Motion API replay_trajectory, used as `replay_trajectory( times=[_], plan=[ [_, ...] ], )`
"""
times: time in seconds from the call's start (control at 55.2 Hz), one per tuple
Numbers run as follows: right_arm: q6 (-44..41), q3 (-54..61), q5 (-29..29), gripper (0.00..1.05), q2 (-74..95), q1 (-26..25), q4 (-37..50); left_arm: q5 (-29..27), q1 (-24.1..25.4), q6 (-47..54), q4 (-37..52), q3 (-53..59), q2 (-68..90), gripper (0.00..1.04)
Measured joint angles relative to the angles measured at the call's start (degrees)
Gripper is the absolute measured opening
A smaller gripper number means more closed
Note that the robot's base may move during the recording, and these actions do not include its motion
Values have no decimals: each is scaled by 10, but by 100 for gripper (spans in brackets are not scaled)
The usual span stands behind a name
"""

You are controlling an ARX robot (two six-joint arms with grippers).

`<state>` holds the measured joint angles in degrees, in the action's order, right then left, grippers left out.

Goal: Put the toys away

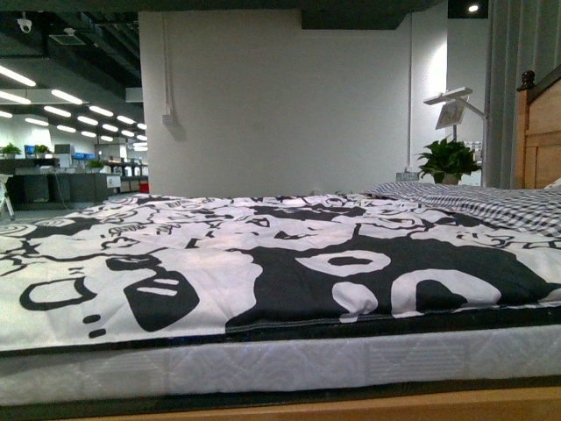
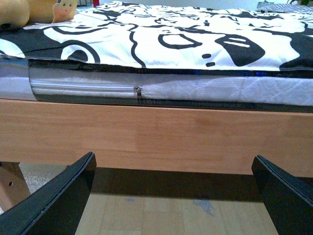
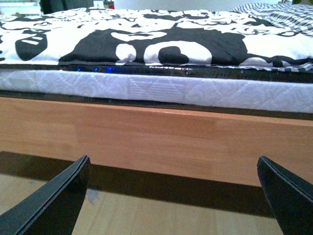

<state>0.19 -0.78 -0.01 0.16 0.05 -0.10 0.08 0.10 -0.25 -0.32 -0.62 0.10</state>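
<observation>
An orange-yellow plush toy (image 2: 29,11) lies on the black-and-white bedspread (image 2: 161,34), seen only in a corner of the left wrist view and cut off by the frame edge. My left gripper (image 2: 173,196) hangs open below mattress level, facing the wooden bed frame (image 2: 146,137), with nothing between its fingers (image 2: 58,200). In its own view, my right gripper (image 3: 173,196) is also open and empty, low in front of the bed frame (image 3: 161,137). The front view shows the bedspread (image 1: 263,263) but no toy and neither gripper.
A white mattress (image 2: 195,90) with a zipper sits on the wooden frame. A checked cloth (image 1: 491,203), a wooden headboard (image 1: 539,132), a potted plant (image 1: 449,160) and a lamp (image 1: 451,101) stand at the right. Light wood floor (image 3: 161,218) lies under the grippers.
</observation>
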Motion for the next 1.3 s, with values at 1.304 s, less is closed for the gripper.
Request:
replay_trajectory(
  times=[1.304],
  plan=[
    [0,0,0,104,0,0,0,1,0,0,0,0,0,99]
  ],
)
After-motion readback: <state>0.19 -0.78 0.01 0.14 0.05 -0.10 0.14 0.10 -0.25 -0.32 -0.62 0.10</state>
